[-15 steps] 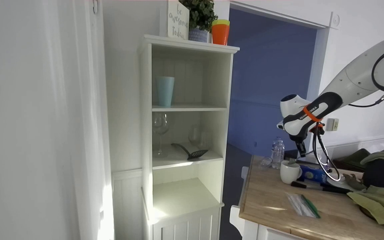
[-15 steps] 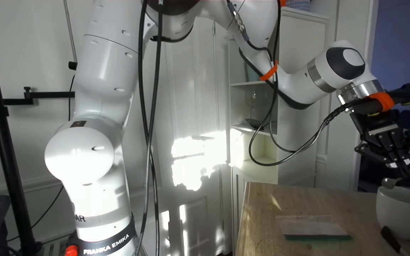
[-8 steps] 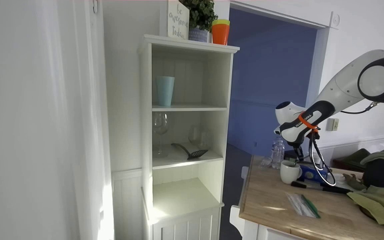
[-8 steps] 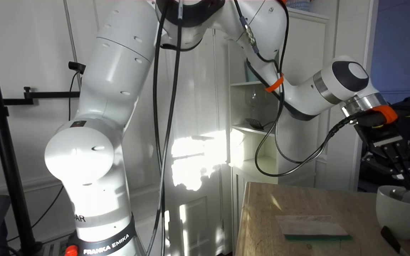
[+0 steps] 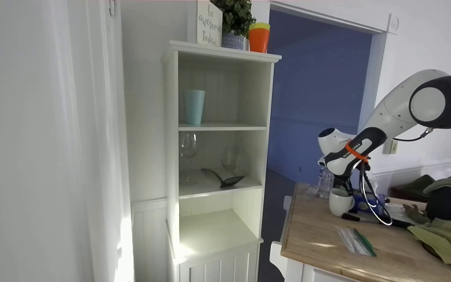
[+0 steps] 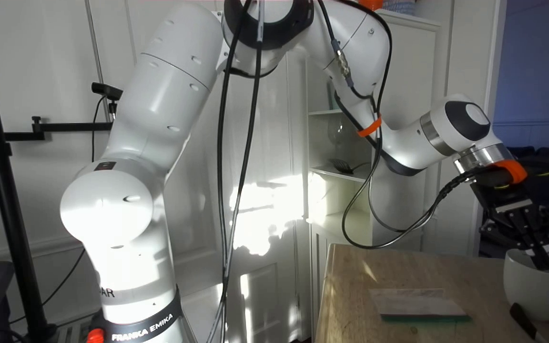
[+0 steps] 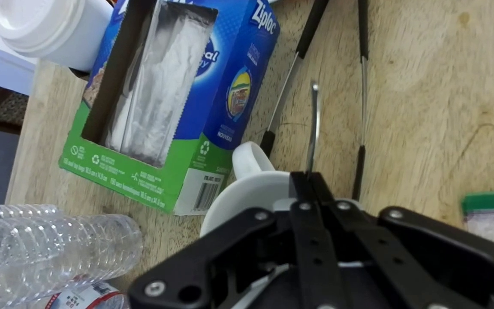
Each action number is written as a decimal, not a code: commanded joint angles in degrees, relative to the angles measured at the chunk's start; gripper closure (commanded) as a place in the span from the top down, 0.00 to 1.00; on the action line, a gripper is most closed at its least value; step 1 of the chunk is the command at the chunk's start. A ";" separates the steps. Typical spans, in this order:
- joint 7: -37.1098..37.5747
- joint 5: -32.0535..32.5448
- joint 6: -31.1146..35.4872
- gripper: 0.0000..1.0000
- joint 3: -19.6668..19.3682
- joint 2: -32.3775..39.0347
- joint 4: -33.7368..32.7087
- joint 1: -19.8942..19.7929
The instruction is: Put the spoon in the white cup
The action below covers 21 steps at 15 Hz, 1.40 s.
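Observation:
The white cup stands upright on the wooden table, with its handle toward the blue box. It also shows in the other views. My gripper is shut on the metal spoon, whose handle sticks out past the fingertips over the cup's handle side. In an exterior view my gripper has its fingertips down inside the cup's mouth, below the near rim. The spoon's bowl is hidden by the cup and the fingers.
A blue and green Ziploc box stands close to the cup. Clear bottles stand nearby. Black-handled utensils lie beside the cup. A plastic bag with a green edge lies in front. A white lidded cup stands behind the box.
My gripper has moved down with the spoon from above the cup until its fingertips are in the cup's mouth. The spoon's bowl has gone below the rim. The cup has not moved.

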<state>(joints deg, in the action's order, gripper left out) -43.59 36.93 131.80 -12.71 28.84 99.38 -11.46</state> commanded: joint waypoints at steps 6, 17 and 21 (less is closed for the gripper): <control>0.64 3.44 0.06 0.01 0.86 1.56 -1.38 -0.06; -0.73 2.07 0.46 0.90 1.84 -1.71 -0.59 -0.84; -4.15 -6.95 -3.74 1.00 4.41 -5.78 0.70 -3.01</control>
<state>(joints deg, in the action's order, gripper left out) -44.09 36.78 131.60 -11.14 27.53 97.98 -12.07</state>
